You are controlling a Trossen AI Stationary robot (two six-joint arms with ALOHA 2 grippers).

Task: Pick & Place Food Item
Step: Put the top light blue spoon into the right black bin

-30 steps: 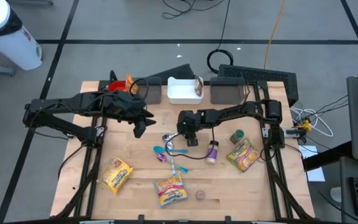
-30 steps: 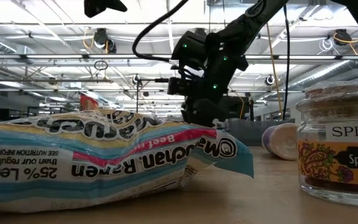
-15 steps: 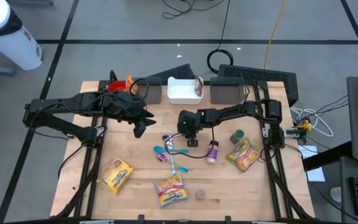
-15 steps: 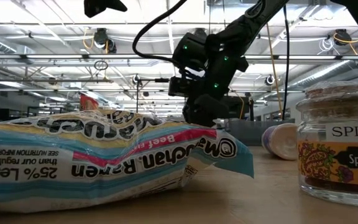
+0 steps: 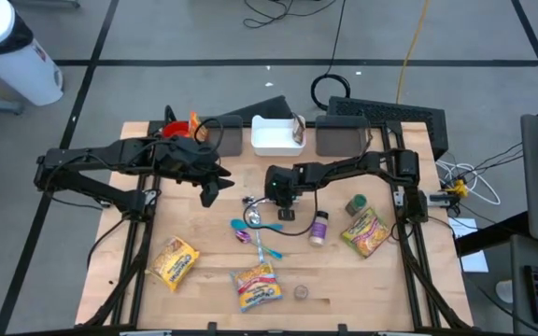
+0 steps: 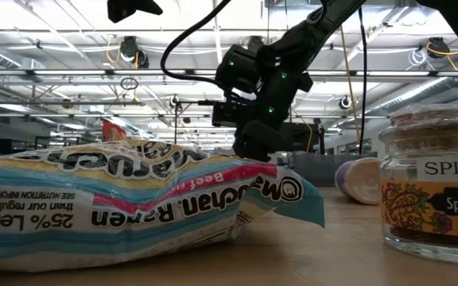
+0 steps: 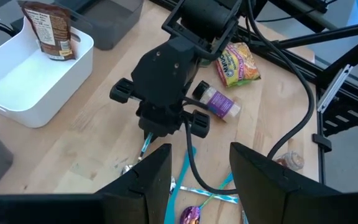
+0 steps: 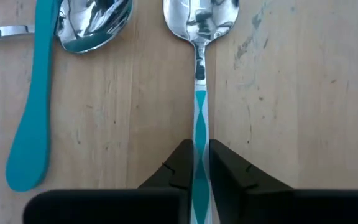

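Right claw [image 8: 199,163], pointing straight down at mid-table, is clamped on the spoon handle [image 8: 200,112]; left claw [image 7: 194,180] hovers open.

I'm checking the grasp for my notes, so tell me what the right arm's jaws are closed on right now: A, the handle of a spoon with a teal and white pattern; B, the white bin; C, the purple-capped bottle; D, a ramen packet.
A: in the right wrist view the right gripper has its jaws pinched on the patterned handle of the spoon, whose bowl lies on the table.
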